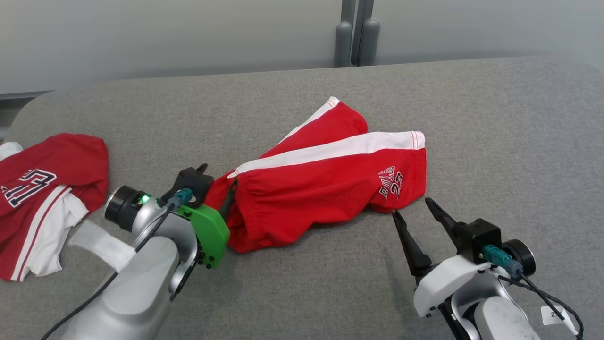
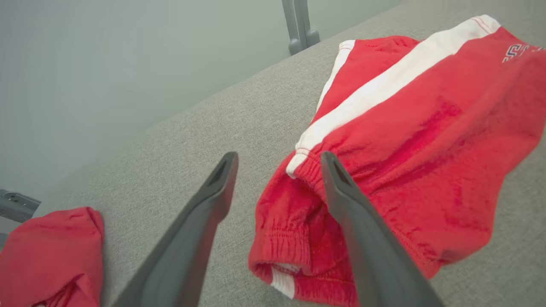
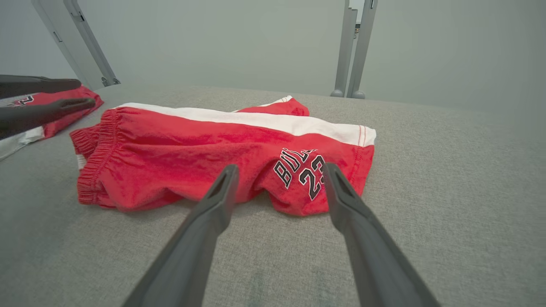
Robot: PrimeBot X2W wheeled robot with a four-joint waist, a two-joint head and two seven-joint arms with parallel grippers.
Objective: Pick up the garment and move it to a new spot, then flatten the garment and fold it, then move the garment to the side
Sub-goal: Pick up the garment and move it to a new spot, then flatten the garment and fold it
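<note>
At lower frame, the left end effector [image 2: 277,158] and right end effector [image 1: 413,207] are being held wide, empty. Soft, limp shorts [image 1: 321,189] are lying centre-frame on the table [image 1: 495,141]; the waistband [image 2: 279,238] is being judged the best hold.

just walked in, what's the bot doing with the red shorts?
Two-arm garment job. The red shorts lie rumpled on the grey padded surface, not yet flattened or folded. Neither gripper holds them: the left gripper is open at the waistband end, and the right gripper is open just short of the leg hem, near the printed number. A red and white jersey lies off to the robot's left.
</note>
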